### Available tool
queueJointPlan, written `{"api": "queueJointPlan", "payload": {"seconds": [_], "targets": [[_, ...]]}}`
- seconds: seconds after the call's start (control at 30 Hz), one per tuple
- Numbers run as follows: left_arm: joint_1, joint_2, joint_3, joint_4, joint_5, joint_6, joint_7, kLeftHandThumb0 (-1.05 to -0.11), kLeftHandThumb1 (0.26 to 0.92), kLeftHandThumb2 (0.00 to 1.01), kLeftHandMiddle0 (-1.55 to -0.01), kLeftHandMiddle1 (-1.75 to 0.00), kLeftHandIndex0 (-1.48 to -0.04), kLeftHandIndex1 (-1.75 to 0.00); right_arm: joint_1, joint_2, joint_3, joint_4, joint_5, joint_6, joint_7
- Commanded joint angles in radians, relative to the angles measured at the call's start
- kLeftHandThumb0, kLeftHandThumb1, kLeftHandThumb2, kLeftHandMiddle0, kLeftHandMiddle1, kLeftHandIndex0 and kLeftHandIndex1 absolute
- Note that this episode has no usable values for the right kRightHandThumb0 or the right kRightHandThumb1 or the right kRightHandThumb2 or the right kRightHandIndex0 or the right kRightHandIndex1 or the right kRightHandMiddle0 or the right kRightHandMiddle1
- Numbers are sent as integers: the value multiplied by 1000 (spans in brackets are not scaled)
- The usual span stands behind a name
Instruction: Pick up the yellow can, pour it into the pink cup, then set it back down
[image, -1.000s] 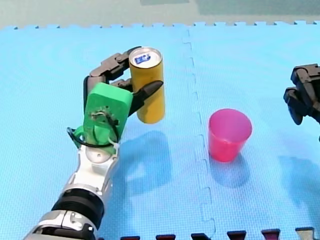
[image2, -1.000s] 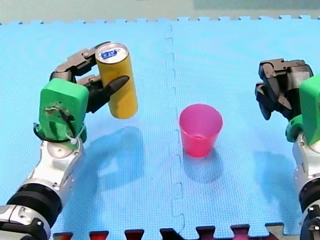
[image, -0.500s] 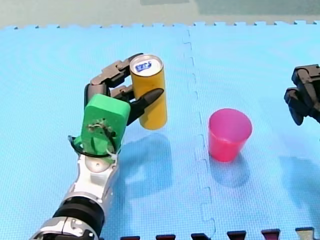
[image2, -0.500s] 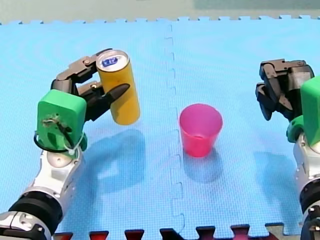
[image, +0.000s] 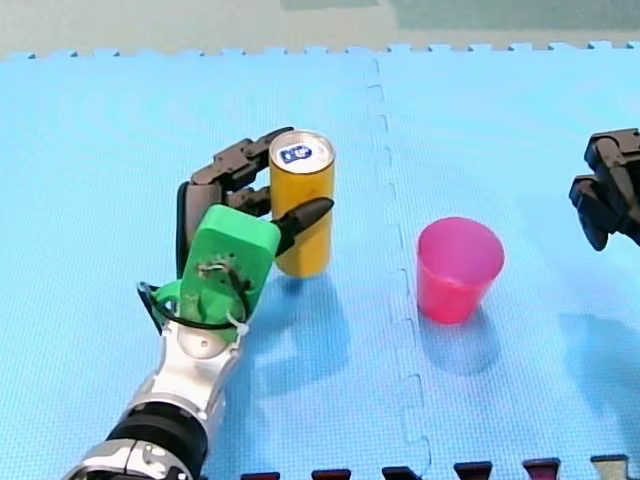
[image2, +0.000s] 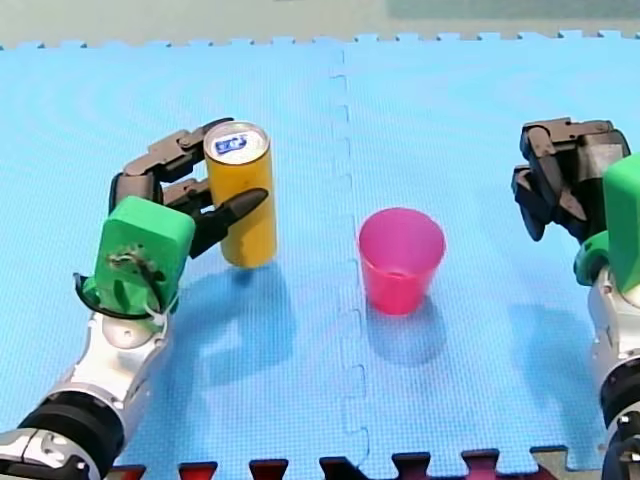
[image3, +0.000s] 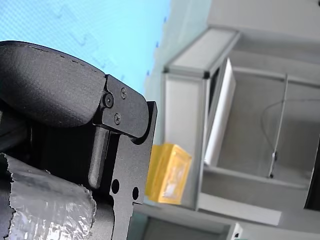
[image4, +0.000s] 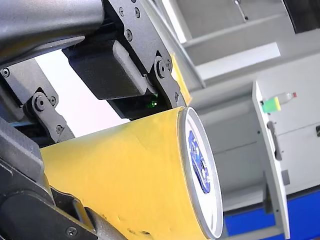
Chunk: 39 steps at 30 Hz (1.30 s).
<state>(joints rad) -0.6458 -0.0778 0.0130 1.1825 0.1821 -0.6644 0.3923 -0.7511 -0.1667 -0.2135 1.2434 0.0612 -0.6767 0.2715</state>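
First head view: the left robot hand (image: 225, 185) grasps the yellow can (image: 302, 185), fingers behind it and thumb across its front. The can is held upright above the blue foam surface (image: 500, 120), left of the pink cup (image: 458, 270) and apart from it. The right robot hand (image2: 560, 180) is open near the right edge.

Right hand (image: 608, 190) cropped by edge

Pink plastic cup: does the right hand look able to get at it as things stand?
Probably yes. The right hand, open, hovers right of the pink plastic cup with only blue foam mat between. The left hand grips the yellow metal can on the cup's far side.
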Motion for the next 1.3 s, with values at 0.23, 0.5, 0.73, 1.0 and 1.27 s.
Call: {"api": "queueJointPlan", "payload": {"seconds": [0.23, 0.5, 0.73, 1.0, 1.27], "targets": [[4, 9, -12, 1, 11, 17, 19, -442, 768, 0, -1330, -3, -1190, 0, 4, -11, -4, -4, 5, -9, 8], [19, 11, 2, 23, -13, 12, -9, -436, 767, 0, -1338, -6, -1196, -2, 5, -14, -4, -5, 5, -11, 10], [29, 0, 16, 32, -32, 7, -26, -431, 766, 0, -1338, -3, -1201, -3, 7, -16, -5, -6, 7, -13, 13], [44, -34, 83, 52, -129, -44, -135, -415, 768, 1, -1324, 0, -1194, 0, 6, -20, -7, -7, 9, -11, 14], [38, -47, 109, 76, -147, -85, -162, -409, 771, 1, -1314, 0, -1192, 0, 9, -22, -9, -8, 13, -14, 20]]}}
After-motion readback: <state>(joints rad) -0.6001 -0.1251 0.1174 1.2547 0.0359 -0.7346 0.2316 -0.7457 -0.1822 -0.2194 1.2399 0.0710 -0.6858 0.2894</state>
